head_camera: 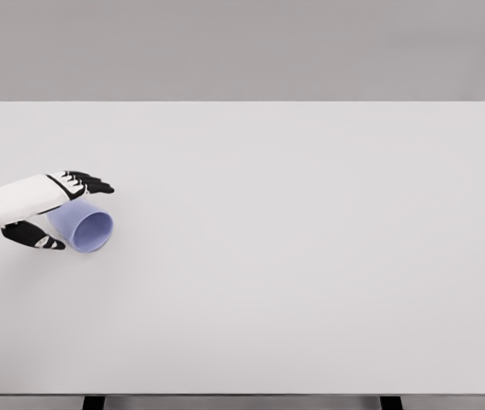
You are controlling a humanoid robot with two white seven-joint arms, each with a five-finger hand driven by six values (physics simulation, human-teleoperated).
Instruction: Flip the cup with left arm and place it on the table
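Head view: left hand [55, 209] brackets a pale blue cup [86, 229] near the left edge of the white table [311, 256], fingers above, thumb below, seemingly clasping its wall; the cup is tipped, its mouth facing the camera, and appears empty; whether it rests on the surface is unclear. Likely risks: a shallow grip lets the smooth wall slip during rotation; released off-vertical, the cup could roll away.

Bare simulated scene: white table [311, 256], grey backdrop [242, 47]
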